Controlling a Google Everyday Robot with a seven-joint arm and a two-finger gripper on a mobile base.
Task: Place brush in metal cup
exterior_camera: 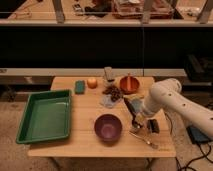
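Note:
The dark brush point(130, 106) is held above the wooden table point(85, 145), right of the middle, its handle running toward the front right. My gripper point(135, 121), on the white arm point(167, 97), is shut on the brush's near end. A small shiny metal cup point(135, 130) shows just below the gripper, partly hidden by it. I cannot tell whether the gripper touches the cup.
A purple bowl point(108, 126) stands left of the gripper. A silver fork point(148, 142) and a small dark object point(154, 126) lie at the front right. A green tray point(44, 115) is at the left. An orange bowl point(129, 84), a blue-grey cup point(108, 74), an orange fruit point(92, 82) and a green sponge point(80, 87) stand at the back.

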